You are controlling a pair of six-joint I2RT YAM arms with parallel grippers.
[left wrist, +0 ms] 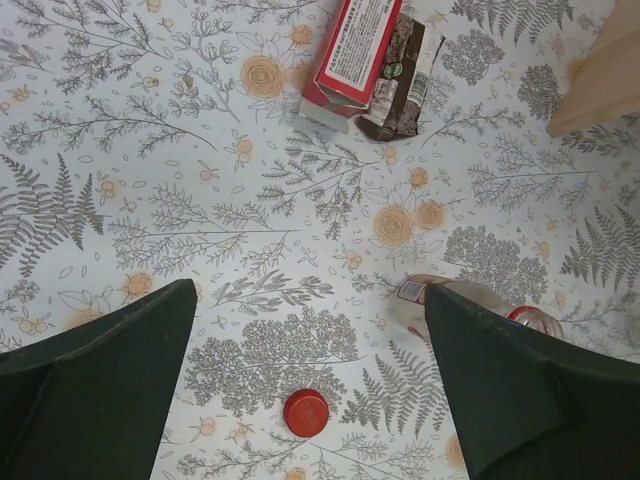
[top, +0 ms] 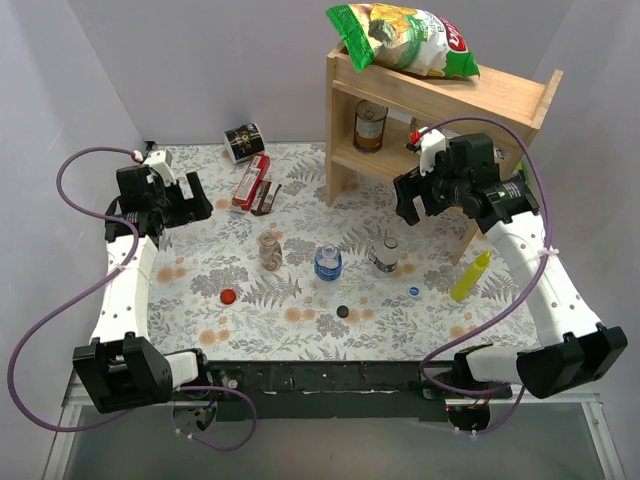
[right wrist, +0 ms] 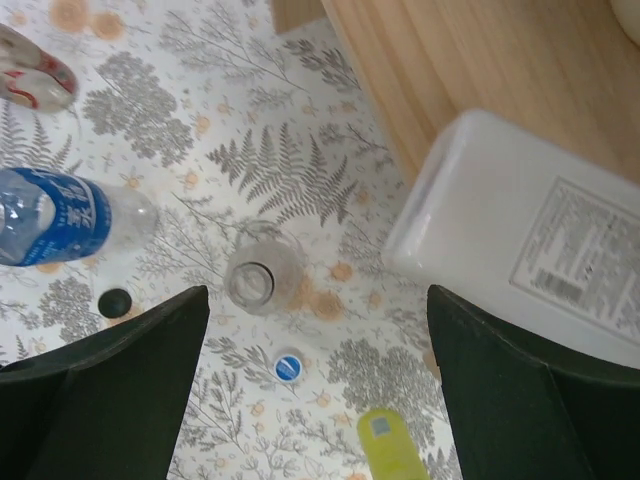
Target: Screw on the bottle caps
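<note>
The three small clear plastic bottles [top: 328,262] stand upright in a row across mid-table, necks up. The tan-labelled bottle [top: 269,250] is toward my left arm and the white-and-dark-labelled bottle [right wrist: 255,280] toward my right. My left gripper [left wrist: 308,290] and right gripper [right wrist: 318,292] hang above the table, jaws spread wide, holding nothing. The small round red plastic cap [left wrist: 305,412] lies flat under my left gap, and the blue cap with white top [right wrist: 288,367] lies under my right gap, near that bottle's foot.
</note>
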